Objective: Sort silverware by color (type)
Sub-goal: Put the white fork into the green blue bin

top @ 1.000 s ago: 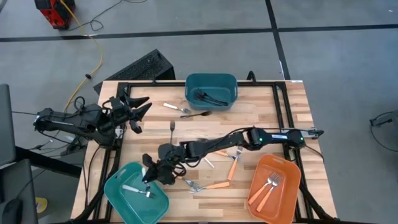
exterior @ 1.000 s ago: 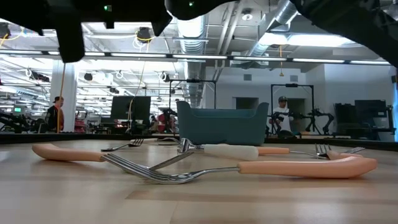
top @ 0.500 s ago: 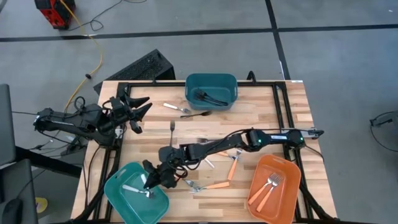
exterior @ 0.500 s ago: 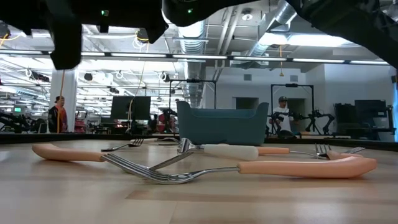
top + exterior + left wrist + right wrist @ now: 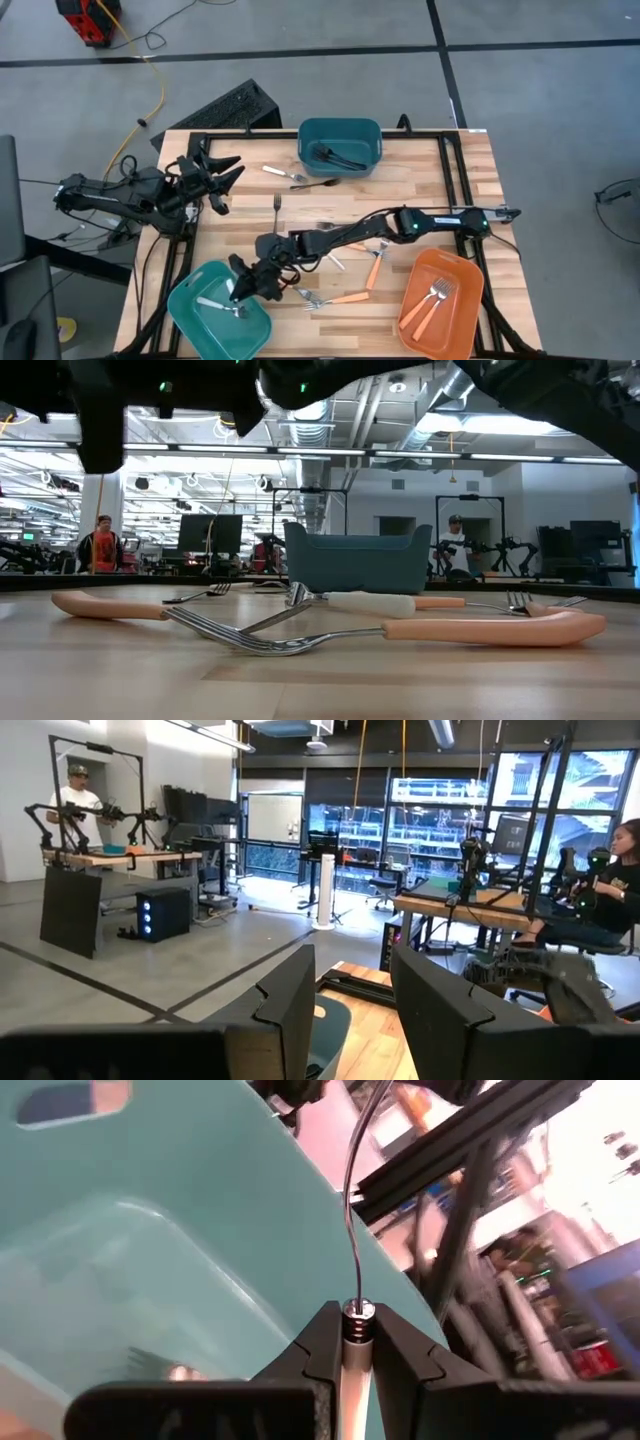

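White-handled fork [image 5: 352,1342] pinched in right gripper [image 5: 247,287] fingers, over light teal bin's [image 5: 190,318] near rim; one white fork [image 5: 220,306] already inside. Orange bin [image 5: 462,300]: two orange forks [image 5: 432,298]. Dark teal bin [image 5: 365,132]: dark utensils [image 5: 338,157]. Left gripper [image 5: 222,177] at desk [image 5: 480,170] edge, fingers partly apart, holding nothing.

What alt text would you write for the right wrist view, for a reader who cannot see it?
The right end effector is shut on a white-handled utensil whose thin metal neck curves away from the fingers, held just above the light teal bin. Dark table framing shows beyond.
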Motion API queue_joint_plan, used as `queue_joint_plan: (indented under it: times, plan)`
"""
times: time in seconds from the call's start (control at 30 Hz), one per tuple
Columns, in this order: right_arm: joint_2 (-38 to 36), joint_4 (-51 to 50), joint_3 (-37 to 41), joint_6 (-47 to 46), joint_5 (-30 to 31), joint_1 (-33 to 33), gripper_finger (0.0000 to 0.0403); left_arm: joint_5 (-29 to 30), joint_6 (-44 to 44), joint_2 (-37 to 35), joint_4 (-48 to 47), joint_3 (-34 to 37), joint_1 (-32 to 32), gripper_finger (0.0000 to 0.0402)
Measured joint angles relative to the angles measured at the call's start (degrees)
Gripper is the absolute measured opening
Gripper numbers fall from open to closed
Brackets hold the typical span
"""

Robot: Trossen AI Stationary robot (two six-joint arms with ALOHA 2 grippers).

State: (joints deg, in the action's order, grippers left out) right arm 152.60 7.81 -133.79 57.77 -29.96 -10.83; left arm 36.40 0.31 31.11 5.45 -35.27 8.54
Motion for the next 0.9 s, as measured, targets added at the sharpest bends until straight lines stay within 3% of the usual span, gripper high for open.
queue_joint_plan:
  times: [0.27, 0.9]
  plan:
    - [3.6, 8.2, 0.2, -8.8, -1.7, 0.9, 0.0059, 0.0, 0.0, 0.0, -0.7, 0.0, 0.0, 0.0118]
    - [6.2, 11.7, 0.1, -17.7, -2.7, 2.4, 0.0059, 0.0, 0.0, 0.0, -1.6, 0.0, 0.0, 0.0118]
